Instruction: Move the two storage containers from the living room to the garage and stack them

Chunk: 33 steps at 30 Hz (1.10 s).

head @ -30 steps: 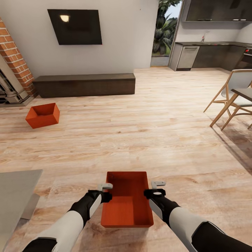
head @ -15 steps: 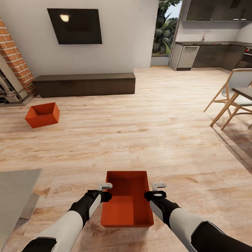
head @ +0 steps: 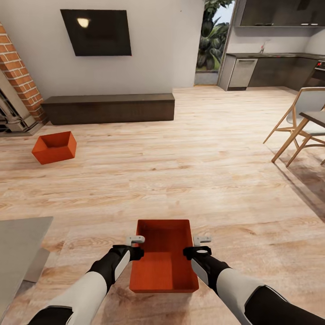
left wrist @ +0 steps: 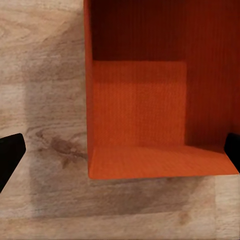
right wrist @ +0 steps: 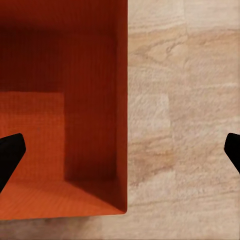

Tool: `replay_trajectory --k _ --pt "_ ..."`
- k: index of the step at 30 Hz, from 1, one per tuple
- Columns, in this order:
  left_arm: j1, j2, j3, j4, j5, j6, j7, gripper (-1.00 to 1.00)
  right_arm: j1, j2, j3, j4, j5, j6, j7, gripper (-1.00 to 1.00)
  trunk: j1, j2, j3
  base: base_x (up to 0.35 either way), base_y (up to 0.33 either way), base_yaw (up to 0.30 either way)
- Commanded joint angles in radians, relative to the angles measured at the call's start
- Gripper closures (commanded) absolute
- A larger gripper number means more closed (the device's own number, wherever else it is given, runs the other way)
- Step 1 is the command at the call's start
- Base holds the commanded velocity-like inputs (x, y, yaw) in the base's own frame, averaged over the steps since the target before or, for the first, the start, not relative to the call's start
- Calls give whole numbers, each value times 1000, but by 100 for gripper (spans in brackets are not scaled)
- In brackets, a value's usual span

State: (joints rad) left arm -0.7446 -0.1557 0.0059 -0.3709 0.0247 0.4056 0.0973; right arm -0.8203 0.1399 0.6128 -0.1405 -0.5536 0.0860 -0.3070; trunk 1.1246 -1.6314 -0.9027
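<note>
Near storage container point(head: 164, 257) on the wood-plank floor point(head: 203, 180), at 6 o'clock; second container point(head: 54, 147) at 10 o'clock. My left hand point(head: 134, 246) and right hand point(head: 199, 246), both spread wide, straddle its long walls. To grip well, I should lower evenly, then close on both rims together.
</note>
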Motion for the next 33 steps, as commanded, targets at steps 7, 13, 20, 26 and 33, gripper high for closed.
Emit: replay_trajectory --k 7,13,20,26,33 --pt "-1 1 2 -6 3 5 3 -100 0 -1 9 -2 -8 6 -6 -100 23 -43 -20 0 0 0" --pt "-1 6 2 -8 1 5 2 -100 0 0 10 -2 -8 6 -6 -100 27 -50 -23 0 0 0" --pt "-1 14 2 -8 1 5 0 -100 0 0 9 -2 -8 6 -6 -100 54 -99 -45 0 0 0" --pt "-1 27 3 -9 2 5 -1 -100 0 4 9 -2 -8 6 -5 -100 77 -141 -63 0 0 0" --pt "-1 35 3 -14 1 5 -1 -100 0 12 9 -2 -8 6 3 -100 100 -183 -82 0 0 0"
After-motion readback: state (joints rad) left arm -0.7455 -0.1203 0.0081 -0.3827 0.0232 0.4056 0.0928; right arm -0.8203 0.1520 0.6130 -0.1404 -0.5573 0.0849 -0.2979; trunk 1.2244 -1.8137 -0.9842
